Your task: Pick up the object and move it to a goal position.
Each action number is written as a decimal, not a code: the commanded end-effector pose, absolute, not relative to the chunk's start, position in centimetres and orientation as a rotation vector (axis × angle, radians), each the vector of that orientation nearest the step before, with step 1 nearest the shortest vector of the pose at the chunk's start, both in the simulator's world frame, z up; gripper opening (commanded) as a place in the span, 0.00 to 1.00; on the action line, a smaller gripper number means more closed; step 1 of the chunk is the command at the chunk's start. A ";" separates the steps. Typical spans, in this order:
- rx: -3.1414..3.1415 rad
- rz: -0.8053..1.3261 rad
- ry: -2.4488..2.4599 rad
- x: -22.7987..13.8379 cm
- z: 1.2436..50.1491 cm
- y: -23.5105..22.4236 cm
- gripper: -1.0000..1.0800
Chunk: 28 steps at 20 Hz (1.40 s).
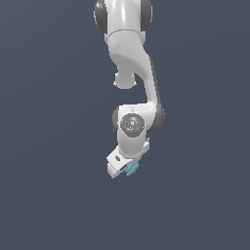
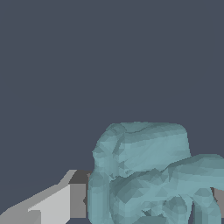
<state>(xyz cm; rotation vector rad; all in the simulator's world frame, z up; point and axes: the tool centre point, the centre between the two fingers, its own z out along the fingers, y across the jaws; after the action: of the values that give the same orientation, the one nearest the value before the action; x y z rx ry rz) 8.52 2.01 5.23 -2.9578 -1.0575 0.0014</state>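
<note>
The object (image 1: 132,169) is a small teal-blue, lumpy blob at the tip of the white gripper (image 1: 125,168), low in the middle of the exterior view. In the wrist view the object (image 2: 144,166) fills the space between the fingers. One grey finger (image 2: 65,203) presses against its side, and the edge of the other finger (image 2: 218,199) shows past its far side. The gripper (image 2: 148,201) is shut on the object. The lower part of the object is cut off by the frame edge.
The white arm (image 1: 132,53) reaches in from the top of the exterior view and bends at the wrist (image 1: 132,124). The flat dark blue-grey ground (image 1: 49,146) lies all around.
</note>
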 end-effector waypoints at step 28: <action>-2.958 0.000 -1.058 1.3 26.9 -7.4 0.00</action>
<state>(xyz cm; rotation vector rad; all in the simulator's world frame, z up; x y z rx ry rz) 1.79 -6.74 25.40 -2.9587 -1.0570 -0.0010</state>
